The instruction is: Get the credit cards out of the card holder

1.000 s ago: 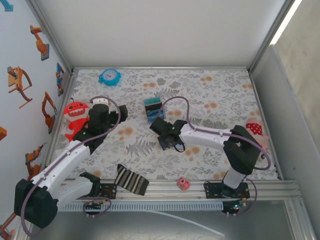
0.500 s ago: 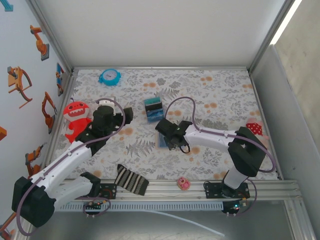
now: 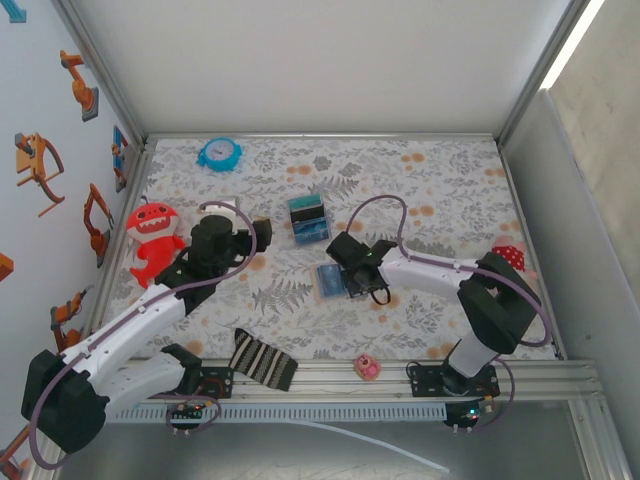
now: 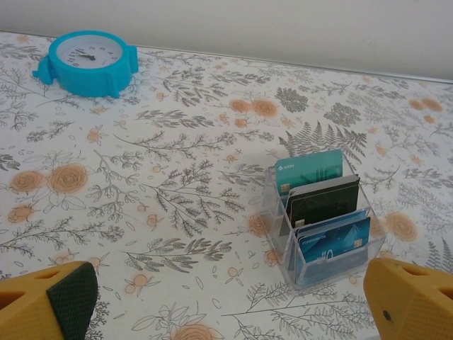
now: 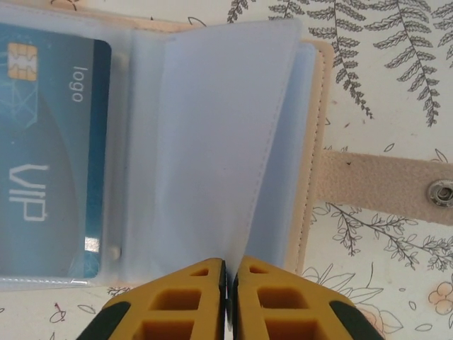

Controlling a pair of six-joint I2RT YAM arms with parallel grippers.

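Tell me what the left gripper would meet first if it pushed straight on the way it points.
Probably the back wall, beyond the table: the clear card rack, holding upright cards, stands off to the right of the left gripper's path. Depth is unclear.

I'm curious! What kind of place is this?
Probably a robot lab's test booth: left arm and right arm bolted to a metal rail, walls around the table, robot stickers on one.

The blue chip card (image 5: 53, 142) in the open card holder (image 5: 212, 142) reads "logo" and "VIP" in pale sideways letters, while most print on the cards (image 4: 318, 173) in the clear stand (image 4: 273, 205) is too small to read.
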